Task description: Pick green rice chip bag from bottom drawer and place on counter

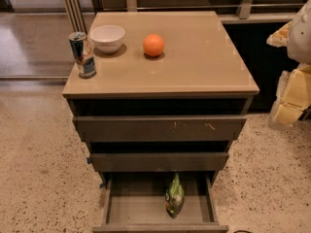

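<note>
The green rice chip bag [174, 196] lies in the open bottom drawer [141, 205], right of its middle and near the front. The beige counter [194, 67] tops the drawer cabinet. My gripper [293, 98], white and pale yellow, hangs at the right edge of the camera view, beside the cabinet above counter height, well above and to the right of the bag. It holds nothing that I can see.
On the counter's left part stand a silver-blue drink can [83, 55], a white bowl [107, 38] and an orange [153, 45]. The two upper drawers [160, 128] are pulled out a little. Speckled floor surrounds the cabinet; a dark wall and rail lie behind.
</note>
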`<act>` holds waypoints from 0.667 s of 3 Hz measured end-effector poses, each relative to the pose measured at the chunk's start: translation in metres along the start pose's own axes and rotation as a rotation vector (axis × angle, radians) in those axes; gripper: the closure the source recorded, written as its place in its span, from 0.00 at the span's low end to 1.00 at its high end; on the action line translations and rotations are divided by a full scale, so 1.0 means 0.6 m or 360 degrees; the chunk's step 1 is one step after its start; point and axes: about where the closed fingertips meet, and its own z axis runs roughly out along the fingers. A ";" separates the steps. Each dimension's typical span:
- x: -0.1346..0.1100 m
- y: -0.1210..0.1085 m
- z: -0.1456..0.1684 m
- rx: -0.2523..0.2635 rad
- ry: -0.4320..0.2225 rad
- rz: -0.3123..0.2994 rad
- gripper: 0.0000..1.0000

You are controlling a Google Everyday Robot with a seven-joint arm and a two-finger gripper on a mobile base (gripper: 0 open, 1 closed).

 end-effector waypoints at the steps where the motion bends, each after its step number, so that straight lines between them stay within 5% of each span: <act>1: 0.000 0.000 0.000 0.0000 0.0000 0.0000 0.00; 2: -0.001 0.000 0.001 0.0012 -0.0007 0.0001 0.14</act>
